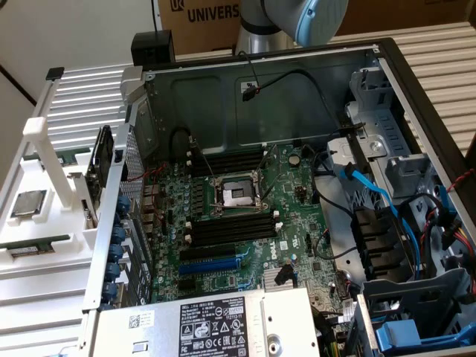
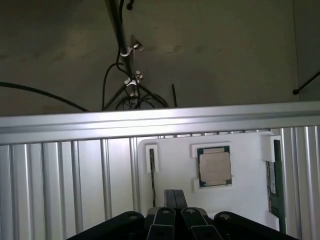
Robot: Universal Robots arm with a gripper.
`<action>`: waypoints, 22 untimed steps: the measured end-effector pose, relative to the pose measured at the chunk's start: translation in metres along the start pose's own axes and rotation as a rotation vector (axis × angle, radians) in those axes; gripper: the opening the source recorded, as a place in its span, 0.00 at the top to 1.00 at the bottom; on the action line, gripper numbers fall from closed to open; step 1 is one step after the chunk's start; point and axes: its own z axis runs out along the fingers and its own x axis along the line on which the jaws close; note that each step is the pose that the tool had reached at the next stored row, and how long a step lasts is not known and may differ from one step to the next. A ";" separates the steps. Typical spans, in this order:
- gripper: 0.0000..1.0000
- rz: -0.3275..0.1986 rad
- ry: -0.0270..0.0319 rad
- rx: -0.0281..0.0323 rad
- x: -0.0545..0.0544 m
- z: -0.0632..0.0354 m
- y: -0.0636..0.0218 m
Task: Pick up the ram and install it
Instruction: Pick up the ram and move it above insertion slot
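On the white fixture tray (image 2: 175, 160), the ram (image 2: 274, 182) rests on edge in its holder near the square silver processor chip (image 2: 215, 166). The gripper (image 2: 174, 197) hangs above the tray with its fingers (image 2: 161, 220) pressed together and nothing between them, closer to the ram than to the chip. In the exterior view the tray sits at the exterior view's left, outside the open computer case (image 1: 387, 67) and beside an upright dark expansion card (image 1: 99, 167), while the robot arm (image 1: 297, 18) rises behind the case, over the green motherboard (image 1: 245, 253) with its black memory slots (image 1: 230, 229).
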 end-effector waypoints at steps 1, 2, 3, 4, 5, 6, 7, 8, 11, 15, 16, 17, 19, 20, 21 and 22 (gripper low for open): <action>0.90 0.000 0.0003 0.0002 0.000 0.0036 -0.0012; 0.90 0.000 0.0005 0.0004 0.000 0.0052 -0.0016; 0.90 0.000 0.0006 0.0007 0.000 0.0069 -0.0018; 0.90 0.001 0.0011 0.0008 0.001 0.0085 -0.0020; 0.90 0.001 0.0017 0.0013 0.001 0.0098 -0.0023; 0.90 0.001 0.0022 0.0029 0.001 0.0108 -0.0026; 0.90 0.001 0.0023 0.0058 0.001 0.0117 -0.0028; 0.90 0.003 0.0023 0.0087 0.001 0.0127 -0.0031; 0.90 0.015 0.0013 0.0191 0.002 0.0191 -0.0048; 0.90 0.021 0.0008 0.0262 0.002 0.0245 -0.0062; 0.90 0.021 0.0007 0.0287 0.002 0.0255 -0.0065; 0.90 0.023 0.0005 0.0345 0.002 0.0275 -0.0067; 0.90 0.026 -0.0001 0.0406 0.003 0.0302 -0.0069; 0.90 0.027 -0.0003 0.0423 0.003 0.0317 -0.0070; 0.90 0.029 -0.0004 0.0435 0.003 0.0335 -0.0073; 0.90 0.030 -0.0004 0.0442 0.004 0.0353 -0.0076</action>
